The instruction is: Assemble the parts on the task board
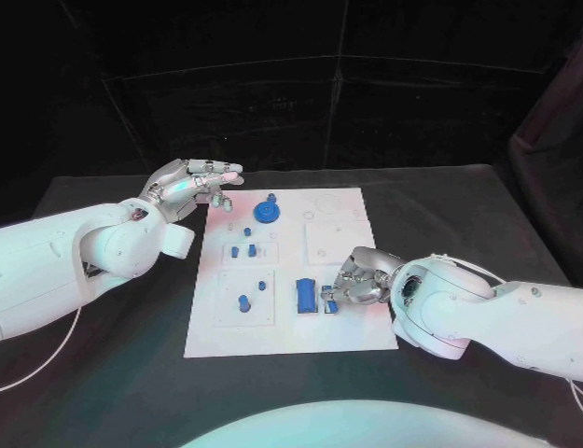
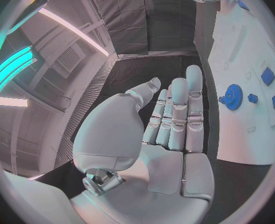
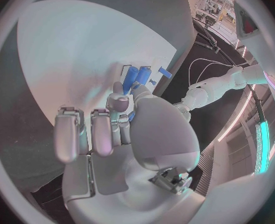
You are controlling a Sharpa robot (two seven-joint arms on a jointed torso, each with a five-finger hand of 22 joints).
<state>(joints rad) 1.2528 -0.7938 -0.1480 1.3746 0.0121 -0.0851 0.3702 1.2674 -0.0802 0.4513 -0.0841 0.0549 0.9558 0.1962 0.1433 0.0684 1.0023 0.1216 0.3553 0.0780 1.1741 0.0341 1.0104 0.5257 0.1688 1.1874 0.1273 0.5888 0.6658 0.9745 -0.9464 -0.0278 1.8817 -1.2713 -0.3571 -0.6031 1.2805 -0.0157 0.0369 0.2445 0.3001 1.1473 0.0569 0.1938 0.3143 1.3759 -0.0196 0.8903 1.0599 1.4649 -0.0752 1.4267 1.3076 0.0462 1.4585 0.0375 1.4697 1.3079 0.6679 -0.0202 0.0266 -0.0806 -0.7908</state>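
At the far left corner of the white rectangular task board (image 1: 345, 327), the silver many-fingered left hand (image 1: 194, 184) is seen raised over the black table (image 1: 506, 215), its fingers spread and straight in the left wrist view, with nothing held. Just beside it, on the board's far left part, a blue toothed gear wheel (image 1: 270, 211) is seated; the same gear (image 2: 232, 96) is seen to the right of the fingers in the left wrist view, on the side away from the thumb. Small blue pegs (image 1: 244, 250) are noted further along the board's left half, nearer the robot.

Toward the near middle of the board, an oblong blue block (image 1: 305, 295) is laid with its long axis running from the near edge toward the far edge. The silver right hand (image 1: 361, 278) is set just beside it on the right, fingers curled in around a small blue part (image 1: 329, 302); whether that part is actually pinched cannot be told.

The oblong block is judged the right hand's business: it lies immediately leftward of those fingers, while the left hand is well apart from it. An approach across the block's short sides would be called for.
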